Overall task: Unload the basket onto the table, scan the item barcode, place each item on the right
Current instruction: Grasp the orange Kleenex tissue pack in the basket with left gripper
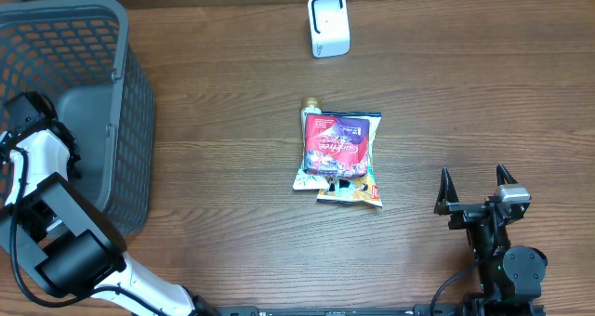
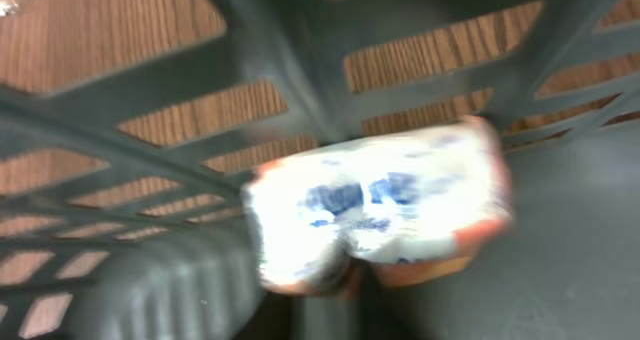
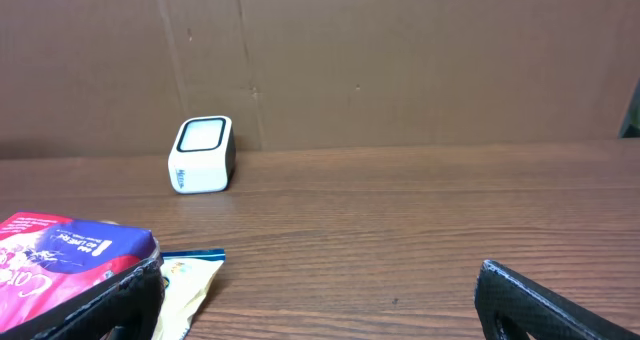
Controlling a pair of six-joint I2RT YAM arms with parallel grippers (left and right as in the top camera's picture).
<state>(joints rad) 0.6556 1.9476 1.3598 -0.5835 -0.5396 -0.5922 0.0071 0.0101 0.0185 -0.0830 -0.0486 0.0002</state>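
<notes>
The gray basket (image 1: 130,93) fills the upper left of the overhead frame, and the left arm reaches up from the lower left corner into it. The left gripper (image 1: 35,121) is down inside the basket with its fingers clenched. In the left wrist view a blurred white packet (image 2: 380,205) with blue print and orange edges lies at the centre of the frame, against the basket's slatted wall and gray floor. The blur hides whether the clenched fingers pinch it or merely sit next to it.

The white scanner (image 1: 327,25) stands at the top centre of the wooden table (image 1: 465,93), well apart from everything else. A small pile of snack packets sits in the middle of the frame. A red and purple packet (image 1: 337,141) lies on top, overlapping a paler packet (image 1: 351,191) that sticks out below it.

The right gripper (image 1: 473,177) rests at the lower right of the overhead frame, fingers spread wide and grasping nothing, well to the right of the pile. Its own camera looks across the table at the scanner, with the pile at the lower left.
</notes>
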